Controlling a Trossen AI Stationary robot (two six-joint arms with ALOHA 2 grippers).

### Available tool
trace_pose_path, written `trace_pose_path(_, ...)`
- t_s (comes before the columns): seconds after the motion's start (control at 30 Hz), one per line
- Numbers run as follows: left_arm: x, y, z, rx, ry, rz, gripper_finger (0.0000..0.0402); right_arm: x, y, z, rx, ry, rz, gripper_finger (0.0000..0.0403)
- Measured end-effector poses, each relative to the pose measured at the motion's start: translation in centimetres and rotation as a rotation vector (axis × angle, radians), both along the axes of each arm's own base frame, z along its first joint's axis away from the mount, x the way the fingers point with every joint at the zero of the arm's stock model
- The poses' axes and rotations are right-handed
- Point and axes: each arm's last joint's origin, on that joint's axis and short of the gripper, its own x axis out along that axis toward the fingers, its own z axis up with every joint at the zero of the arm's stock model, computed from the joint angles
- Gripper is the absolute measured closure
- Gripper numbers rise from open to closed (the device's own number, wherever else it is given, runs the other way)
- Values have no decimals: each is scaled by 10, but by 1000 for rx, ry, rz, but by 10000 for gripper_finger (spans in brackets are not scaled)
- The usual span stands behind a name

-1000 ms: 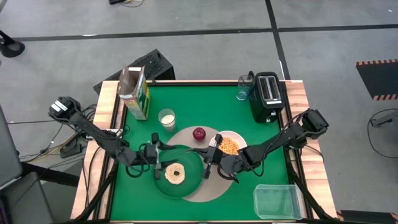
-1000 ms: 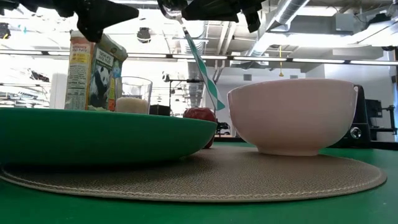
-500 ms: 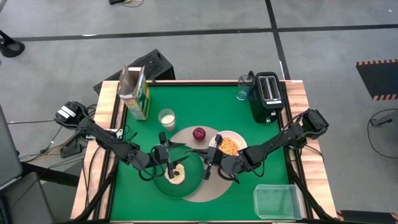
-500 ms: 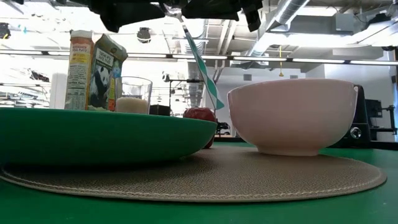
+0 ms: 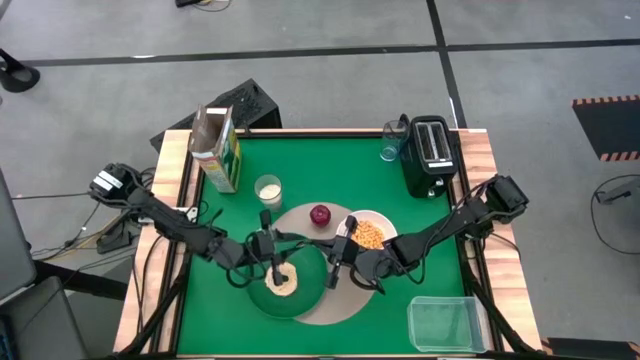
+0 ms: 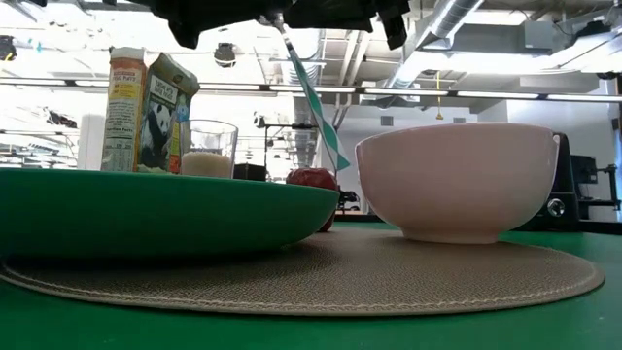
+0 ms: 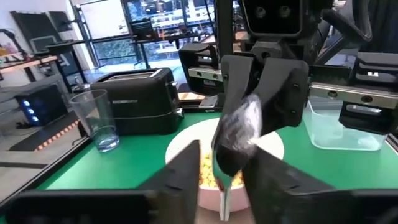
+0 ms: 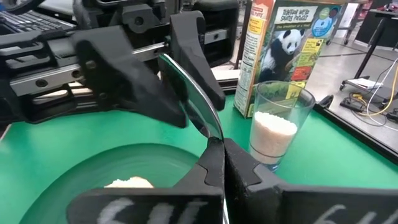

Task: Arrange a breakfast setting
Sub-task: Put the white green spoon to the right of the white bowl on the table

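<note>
The round beige placemat lay near the front middle of the green tabletop, carrying the dark green plate with the small pale bagel and the white bowl of cereal. The red apple sat at the mat's far edge. The right gripper was clenched on the metal spoon, held above the plate. The left gripper hung over the bagel, fingers partly apart, gripping nothing visible. The milk glass and green-yellow cereal box stood toward the far left corner.
</note>
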Motion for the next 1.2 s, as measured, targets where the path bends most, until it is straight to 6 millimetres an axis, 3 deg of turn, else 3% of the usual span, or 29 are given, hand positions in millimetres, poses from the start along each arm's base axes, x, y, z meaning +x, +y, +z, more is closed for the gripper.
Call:
trace_pose_path(0.17,4,6,1,-3,-8,-25,391,0,0,0,6,1,15,392)
trace_pose_path(0.4,2,4,3,-13,-10,-39,400,1,1,0,64,-9,54,367)
trace_pose_path(0.7,-16,0,22,-40,-42,-59,401,-26,3,39,163,-16,188,266)
trace_pose_path(0.8,-14,-2,25,-43,-6,-40,401,-32,2,41,244,19,237,245)
trace_pose_path(1.03,7,-19,45,-6,146,144,401,-31,18,17,246,106,214,247)
trace_pose_path(1.2,23,-33,48,9,151,272,401,-18,28,-14,123,83,52,259)
